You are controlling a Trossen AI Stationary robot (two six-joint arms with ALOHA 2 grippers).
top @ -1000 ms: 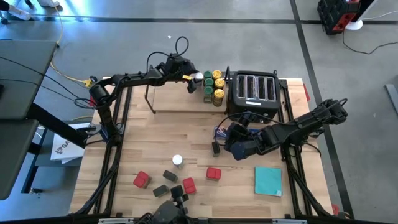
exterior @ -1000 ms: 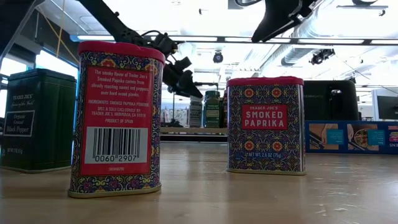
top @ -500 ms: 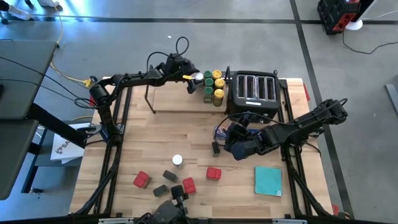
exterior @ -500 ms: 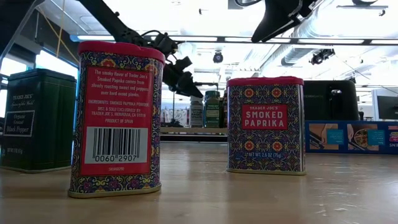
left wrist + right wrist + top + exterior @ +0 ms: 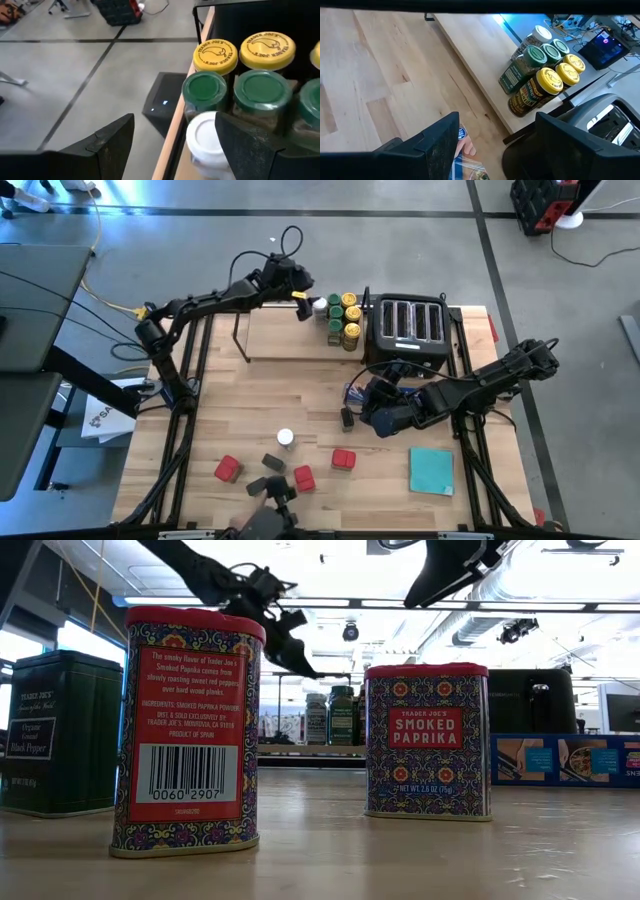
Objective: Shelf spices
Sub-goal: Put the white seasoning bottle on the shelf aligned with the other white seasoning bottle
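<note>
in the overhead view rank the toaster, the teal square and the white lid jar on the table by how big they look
Largest to smallest in the overhead view:
1. Toaster
2. Teal square
3. White-lid jar
All three sit on the table at a similar distance from the camera, so the order looks dependable.

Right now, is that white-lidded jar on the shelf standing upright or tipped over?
Upright. The white-lidded jar shows its round lid facing up, level with the green-lidded jars beside it on the shelf.
</note>
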